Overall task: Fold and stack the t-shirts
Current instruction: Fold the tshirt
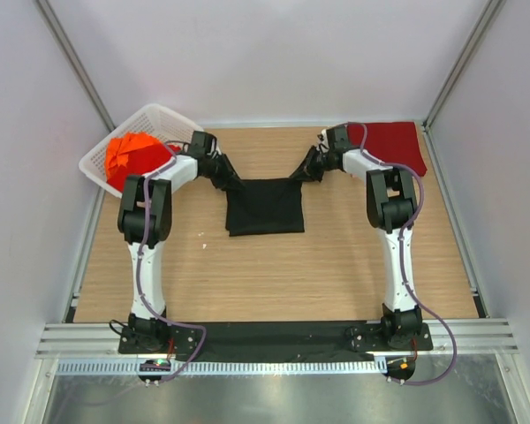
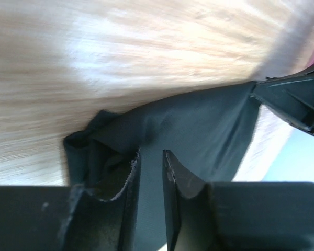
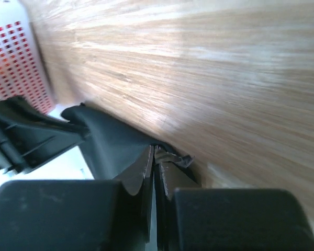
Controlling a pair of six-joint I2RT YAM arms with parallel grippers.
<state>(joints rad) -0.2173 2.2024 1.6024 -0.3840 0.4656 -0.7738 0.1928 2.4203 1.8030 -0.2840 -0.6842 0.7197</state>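
Note:
A black t-shirt (image 1: pixel 265 208) lies folded into a rectangle in the middle of the table. My left gripper (image 1: pixel 233 182) is at its far left corner. In the left wrist view my left gripper (image 2: pixel 150 152) stands slightly open, with the black cloth (image 2: pixel 199 120) showing in the narrow gap. My right gripper (image 1: pixel 297 175) is at the far right corner. In the right wrist view it (image 3: pixel 154 149) is shut on the shirt's edge (image 3: pixel 107 141). A dark red shirt (image 1: pixel 397 146) lies flat at the far right. Bright orange-red shirts (image 1: pixel 132 157) fill the basket.
The white lattice basket (image 1: pixel 163 119) stands at the far left corner and also shows in the right wrist view (image 3: pixel 21 63). The wooden table (image 1: pixel 336 274) is walled on three sides. A metal rail (image 1: pixel 274 336) runs along the near edge.

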